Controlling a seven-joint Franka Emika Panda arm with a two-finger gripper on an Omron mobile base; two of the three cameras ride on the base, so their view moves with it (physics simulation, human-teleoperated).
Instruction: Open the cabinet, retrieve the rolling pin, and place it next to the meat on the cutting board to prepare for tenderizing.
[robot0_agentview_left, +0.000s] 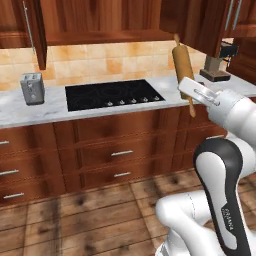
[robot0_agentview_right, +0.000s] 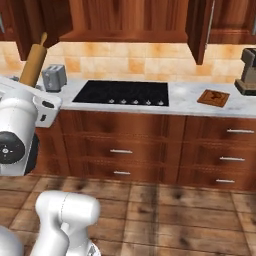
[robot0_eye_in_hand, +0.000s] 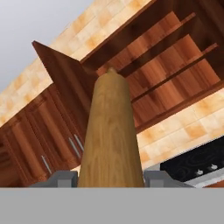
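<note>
1. The end effector (robot0_eye_in_hand: 111, 177) is clamped on the rolling pin (robot0_agentview_left: 183, 66), a finger on each side of the barrel. The pin stands nearly upright, tilted a little, in the air in front of the surface (robot0_agentview_left: 50, 107).

2. The cabinet (robot0_eye_in_hand: 166, 65) is open; the hand view looks up into its bare shelves, one door (robot0_eye_in_hand: 65, 76) swung out.

3. The cutting board (robot0_agentview_right: 213, 97) lies on the surface to the right of the stovetop (robot0_agentview_right: 125, 92), near the coffee machine (robot0_agentview_right: 247, 72). The meat (robot0_agentview_right: 216, 94) shows as a small dark lump on it. Board and pin are well apart, so the carry and placement remain.

4. Risks, as I judge them:
   - The grip sits low on the barrel, leaving most of the pin above the fingers; a quick swing could make it pivot or slip.
   - The open door (robot0_agentview_right: 198, 30) hangs close above the board's side; the tall pin could strike it if carried high.
   - The pin must be laid flat; released while tilted, it may roll off the board or onto the meat.
   - The toaster (robot0_agentview_left: 32, 88) is far off and poses no hazard.
</note>
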